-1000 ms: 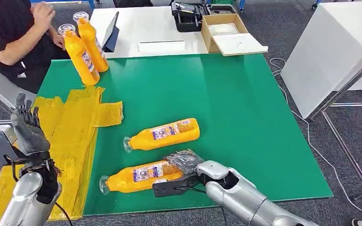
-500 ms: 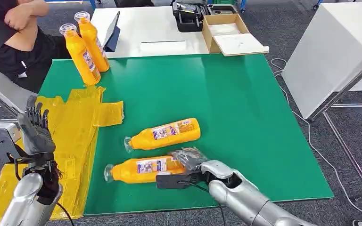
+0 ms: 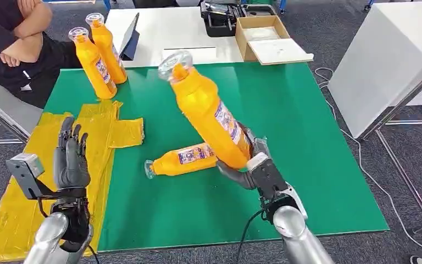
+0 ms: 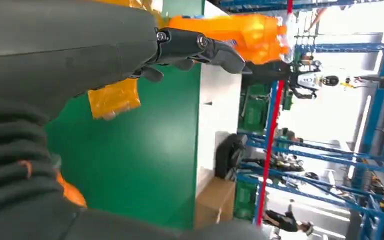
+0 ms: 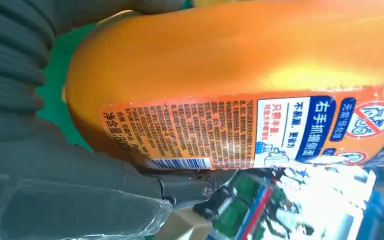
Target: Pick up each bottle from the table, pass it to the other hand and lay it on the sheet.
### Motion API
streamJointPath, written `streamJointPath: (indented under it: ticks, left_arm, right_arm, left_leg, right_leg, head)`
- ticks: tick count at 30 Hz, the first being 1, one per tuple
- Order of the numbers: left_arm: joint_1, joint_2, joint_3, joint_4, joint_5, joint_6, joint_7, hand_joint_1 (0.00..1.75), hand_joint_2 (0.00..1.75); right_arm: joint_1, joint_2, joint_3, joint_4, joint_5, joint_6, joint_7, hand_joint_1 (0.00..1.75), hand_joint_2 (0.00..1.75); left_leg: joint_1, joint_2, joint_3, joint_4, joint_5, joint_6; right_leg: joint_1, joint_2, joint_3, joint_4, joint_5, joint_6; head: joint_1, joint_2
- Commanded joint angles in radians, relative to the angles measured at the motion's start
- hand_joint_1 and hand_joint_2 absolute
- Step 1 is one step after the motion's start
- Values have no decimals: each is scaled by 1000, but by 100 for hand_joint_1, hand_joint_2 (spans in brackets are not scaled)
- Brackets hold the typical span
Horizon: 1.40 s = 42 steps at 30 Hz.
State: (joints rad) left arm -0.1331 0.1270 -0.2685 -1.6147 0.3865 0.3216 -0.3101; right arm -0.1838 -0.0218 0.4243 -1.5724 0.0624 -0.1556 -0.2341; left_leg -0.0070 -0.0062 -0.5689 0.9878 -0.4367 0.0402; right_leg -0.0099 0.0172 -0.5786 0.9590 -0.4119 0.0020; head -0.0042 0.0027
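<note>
The green table [image 3: 286,143] serves as landmark throughout. Nearest, off its near-left corner, the left hand [image 3: 71,159] is held upright with fingers spread and nothing in it, palm turned toward the middle, probably so that a bottle can be received. Above the table's near middle, the lifted bottle [image 3: 206,113] is gripped at its base by the right hand [image 3: 253,165], cap tilted up and away, a pose judged to suit the hand-over. Beneath it a second bottle [image 3: 189,158] lies on the table. The yellow sheet [image 3: 93,143] is draped over the table's left edge, and two standing bottles [image 3: 96,52] are kept at its far-left corner. The printed label is readable in the right wrist view, whereas the head view gives the overall layout.
</note>
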Motion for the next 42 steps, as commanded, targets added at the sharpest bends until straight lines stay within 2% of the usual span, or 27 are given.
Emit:
streamJointPath:
  ticks: [1, 6, 9, 10, 18, 24, 33, 42]
  left_arm:
    - [15, -104, -65, -37, -24, 9, 10, 0, 175]
    - [13, -116, -75, -30, -6, 7, 24, 0, 175]
    - [-2, -129, -118, -27, -12, 13, 24, 0, 175]
    - [-5, -129, -127, -26, -11, 16, 26, 0, 175]
    - [-5, -126, -125, -26, -11, 16, 26, 0, 175]
    - [-36, -140, -189, -42, -19, 18, 42, 0, 175]
    - [-76, -149, -261, -52, -40, 14, 69, 0, 175]
    - [-158, -170, -286, -13, 103, -75, 155, 0, 175]
  right_arm:
    - [-5, 120, -34, 102, -243, 5, -75, 175, 175]
    - [-43, 136, -14, 165, -312, 17, -72, 175, 175]
    - [-136, 163, 38, 303, -297, 12, -47, 175, 175]
    - [-152, 171, 42, 331, -299, 12, -54, 175, 175]
    - [-150, 167, 41, 332, -299, 12, -54, 175, 175]
    - [-285, 194, 131, 530, -208, 43, 19, 175, 175]
    - [-415, 243, 256, 708, -77, 97, 104, 175, 175]
    - [-464, 290, 406, 825, 69, 104, 134, 175, 175]
  left_leg:
    - [0, 0, 3, -1, -1, -4]
    - [1, 0, 3, -1, 0, -2]
    - [1, 4, 6, -1, -2, -4]
    - [2, 3, 1, 0, 0, -2]
    - [1, 1, 4, 0, -1, -3]
    - [1, 3, 4, 1, -1, -4]
    - [1, 3, 4, 0, -1, -4]
    - [1, 0, 4, 0, 0, -4]
  right_leg:
    - [0, -2, 3, 0, -1, -1]
    - [1, -1, 3, -1, -1, -1]
    - [0, 1, 5, -1, -1, -1]
    - [1, 2, 1, 0, 1, 0]
    - [0, -1, 4, 0, -1, -1]
    - [1, 1, 3, 1, -1, -1]
    - [0, 0, 4, 1, -1, -1]
    - [1, -2, 4, 1, -1, -1]
  head:
    - [0, 0]
    - [0, 0]
    - [0, 0]
    - [0, 0]
    - [0, 0]
    - [0, 0]
    - [0, 0]
    - [0, 0]
